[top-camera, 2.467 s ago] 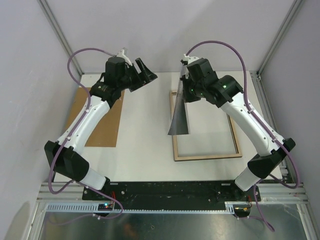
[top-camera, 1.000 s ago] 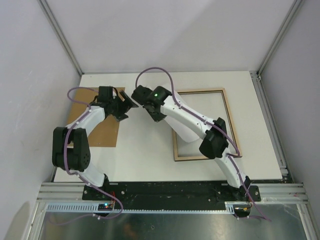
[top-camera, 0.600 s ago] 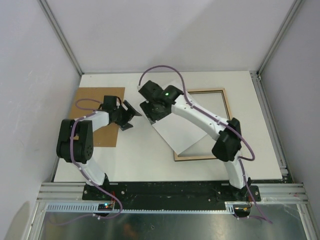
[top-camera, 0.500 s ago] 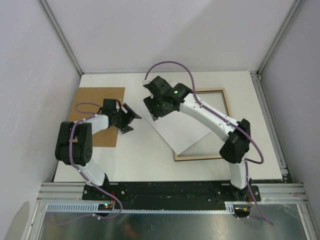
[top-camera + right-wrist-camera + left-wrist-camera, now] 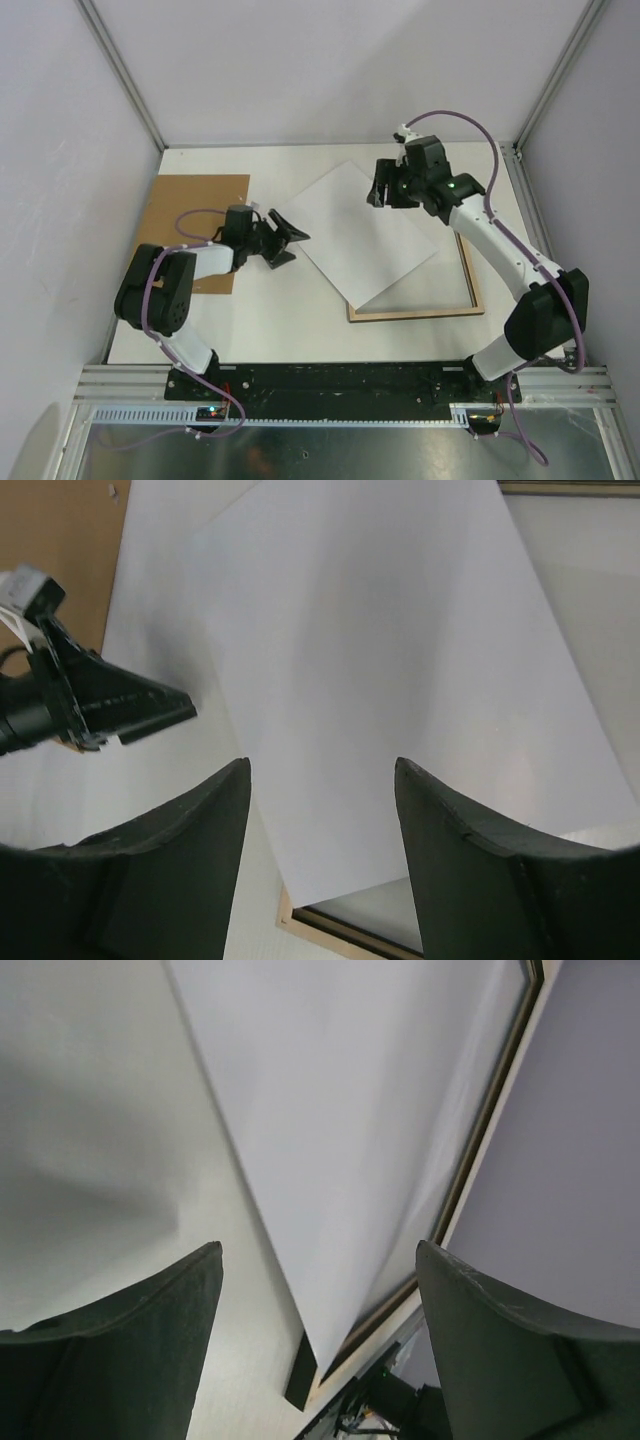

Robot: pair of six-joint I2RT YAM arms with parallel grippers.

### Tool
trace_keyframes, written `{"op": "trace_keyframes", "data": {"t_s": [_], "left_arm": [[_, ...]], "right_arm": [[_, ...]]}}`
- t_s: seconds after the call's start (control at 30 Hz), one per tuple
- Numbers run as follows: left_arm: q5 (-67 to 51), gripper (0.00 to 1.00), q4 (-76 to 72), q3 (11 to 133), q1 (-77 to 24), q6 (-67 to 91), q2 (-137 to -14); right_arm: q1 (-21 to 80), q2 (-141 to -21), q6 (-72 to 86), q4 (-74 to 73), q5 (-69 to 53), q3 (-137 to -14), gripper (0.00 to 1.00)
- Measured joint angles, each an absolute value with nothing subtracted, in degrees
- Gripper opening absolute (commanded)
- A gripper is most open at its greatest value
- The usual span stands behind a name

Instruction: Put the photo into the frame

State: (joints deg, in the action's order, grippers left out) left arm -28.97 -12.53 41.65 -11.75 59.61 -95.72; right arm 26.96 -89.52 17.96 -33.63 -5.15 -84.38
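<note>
Photo (image 5: 365, 232): lay flat with its plain white back up, print side hidden. Made sense against the frame (image 5: 415, 313), turned pale-wood side up, so as to face the print toward the pane. Sat cornerwise rather than square, covering the frame's left rail and only the left end of its far rail, and overhanging the table (image 5: 290, 320) at its left corner. Judged not yet seated; needed turning parallel with the rails and sliding right into the opening.

Right gripper (image 5: 388, 195): hung over the far part of the sheet, jaws spread, holding nothing. Looked clear of the paper, though could not be sure from above. Probably kept there to nudge the far edge round.

Left gripper (image 5: 296, 248): reached low across the table, jaws parted and empty, tips just beside the sheet's overhanging left corner. Seemed aimed at that corner as the one bit of paper clear of the frame, easy to pinch or push.

Backing board (image 5: 200, 200): lay flat at the left, apart from the sheet, partly under the left arm. Presumably parked until wanted behind the print.

Worth minding: thin paper, likely to buckle if pushed from one corner alone.
</note>
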Motion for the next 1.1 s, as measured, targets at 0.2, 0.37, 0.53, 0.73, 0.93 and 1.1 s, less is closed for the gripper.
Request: {"op": "trace_keyframes", "data": {"t_s": [0.2, 0.37, 0.53, 0.73, 0.93, 1.1], "left_arm": [[-26.6, 0.83, -15.4, 38.7, -18.5, 65.4, -95.7], [-24.4, 0.82, -16.4, 37.5, -21.6, 68.9, -95.7], [-24.1, 0.83, -19.2, 37.5, -22.9, 70.6, -97.2], [-24.2, 0.83, -22.8, 37.5, -23.6, 72.6, -98.7], [-24.4, 0.83, -26.3, 36.9, -24.6, 74.5, -99.9], [-24.5, 0.82, -29.3, 36.8, -25.7, 75.9, -101.3]], "right_arm": [[23.9, -85.1, 19.1, -29.7, -6.9, -80.4, 0.66], [22.2, -82.4, 19.5, -27.3, -7.9, -78.5, 0.66], [20.3, -79.6, 19.9, -24.6, -8.9, -75.0, 0.66], [18.5, -76.8, 20.7, -20.8, -11.3, -71.5, 0.66], [17.7, -75.4, 21.0, -17.6, -13.1, -70.1, 0.67], [17.4, -74.3, 21.2, -15.7, -14.5, -68.7, 0.67]]}}
